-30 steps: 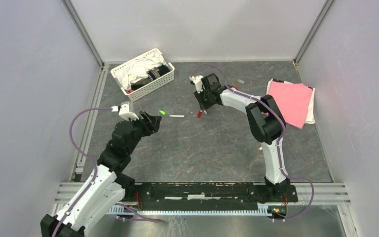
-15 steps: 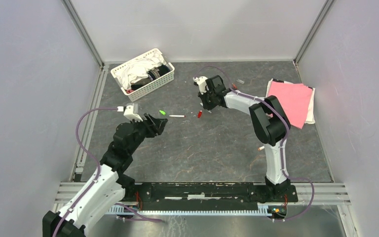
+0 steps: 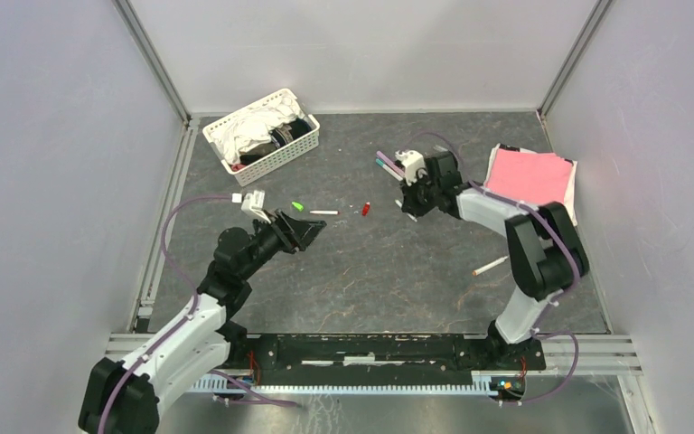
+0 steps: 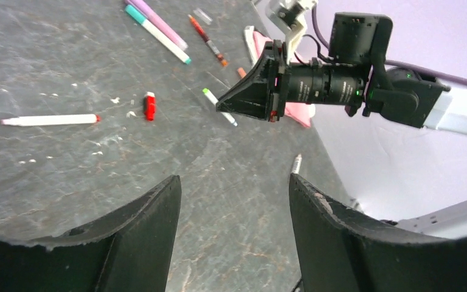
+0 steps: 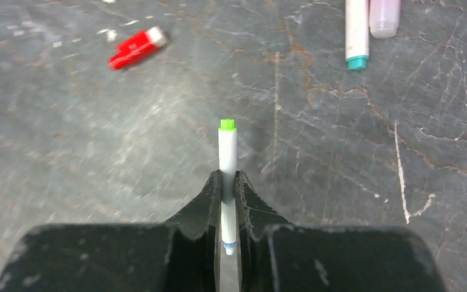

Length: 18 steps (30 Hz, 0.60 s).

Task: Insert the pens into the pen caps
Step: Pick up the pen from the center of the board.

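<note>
Right wrist: green-tipped pen (image 5: 227,146) pinched only at the tips of right tool (image 5: 228,182), left tool (image 4: 234,182) spread, empty; pen could be levered askew when pressed into green cap (image 3: 296,206).

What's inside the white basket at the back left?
The white basket holds crumpled white cloth and something dark at its right end. Anything beneath them is covered.

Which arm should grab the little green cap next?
Left. The left end effector is open and empty, close beside the green cap. The right end effector is farther off and already shut on the green pen.
</note>
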Motion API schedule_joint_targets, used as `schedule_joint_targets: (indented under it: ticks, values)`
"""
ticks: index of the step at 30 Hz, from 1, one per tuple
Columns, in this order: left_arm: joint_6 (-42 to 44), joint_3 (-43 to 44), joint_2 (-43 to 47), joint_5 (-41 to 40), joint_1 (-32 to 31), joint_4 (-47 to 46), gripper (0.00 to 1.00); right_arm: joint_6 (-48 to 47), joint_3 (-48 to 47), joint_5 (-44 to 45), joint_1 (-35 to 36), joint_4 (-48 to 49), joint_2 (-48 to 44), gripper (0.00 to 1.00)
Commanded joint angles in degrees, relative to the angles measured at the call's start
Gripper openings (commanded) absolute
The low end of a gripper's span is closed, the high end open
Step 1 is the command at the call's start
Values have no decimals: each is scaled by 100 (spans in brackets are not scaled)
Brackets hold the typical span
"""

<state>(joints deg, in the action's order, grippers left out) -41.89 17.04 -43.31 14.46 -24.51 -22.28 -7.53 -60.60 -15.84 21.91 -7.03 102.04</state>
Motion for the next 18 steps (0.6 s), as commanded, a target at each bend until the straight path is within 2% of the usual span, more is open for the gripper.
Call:
schedule_joint_targets:
  ticks: [1,6,10,14,18]
  values:
    - [-1012,-351,-417,470,-18,-1598,71,-116,713,-1056,-157,903,-917,0]
    - [-1477,-524,-1150,580,-151,-2764,72,-413,1495,-2625,-444,1094,-1602,0]
    - [-1349,-379,-1516,240,-619,-3036,80,-345,2185,-3784,-698,1583,-2156,0]
    - [-998,-97,-2155,-315,-1349,-3282,86,-120,2341,-4719,-786,1929,-2284,0]
    - [-940,212,-3057,-595,-1693,-3876,86,229,2416,-5271,-786,2344,-2285,0]
